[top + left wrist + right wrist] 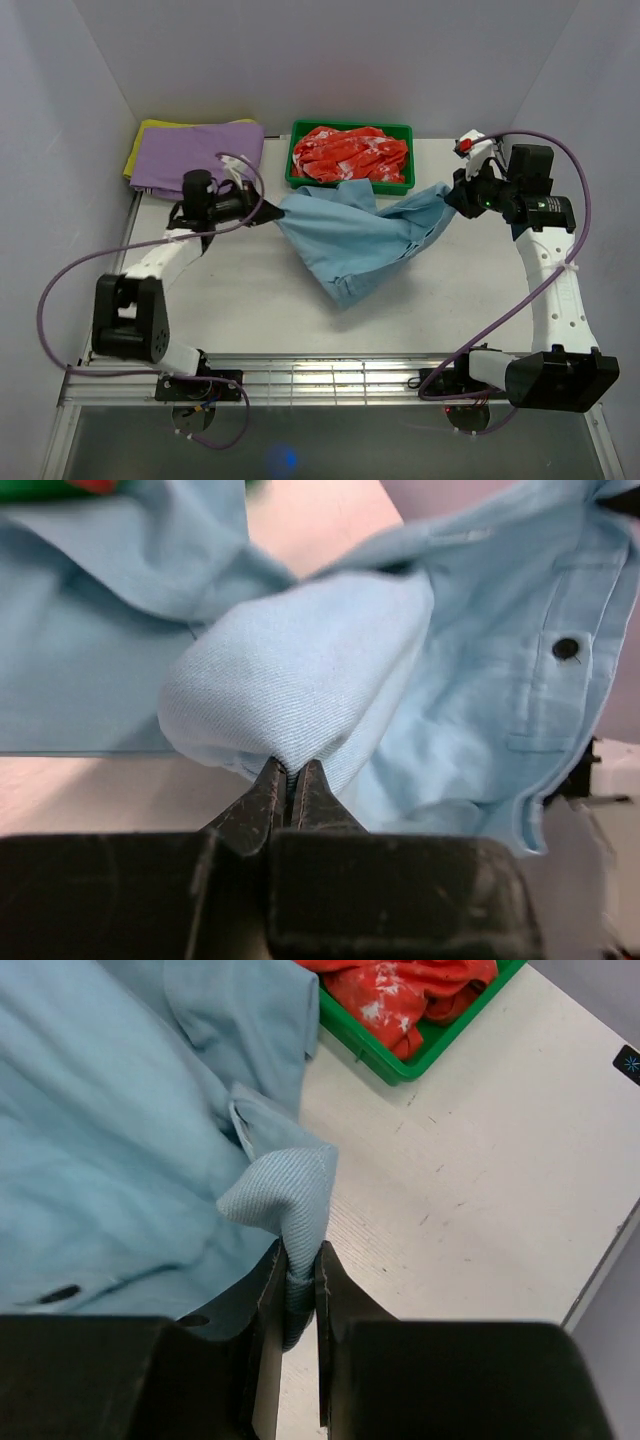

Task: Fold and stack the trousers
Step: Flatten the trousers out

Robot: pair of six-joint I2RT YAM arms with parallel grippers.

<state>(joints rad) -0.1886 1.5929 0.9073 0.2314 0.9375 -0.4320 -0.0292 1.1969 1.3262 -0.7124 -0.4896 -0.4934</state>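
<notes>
Left gripper [290,778] tips pressed together on a thin pinch of the trousers [350,240]; right gripper [298,1270] clamped on a bunched corner; trousers slung between them mid-table [250,310], far edge overlapping the front rim of the green tray [398,186] that holds the red-and-white cloth [350,152]. Risks, my read: left bite looks shallow, so tension could pull it free; dragging could snag the tray. Cloth is soft matte twill, light blue, crumpled, button and pocket seam showing; tray looks like rigid plastic.
</notes>
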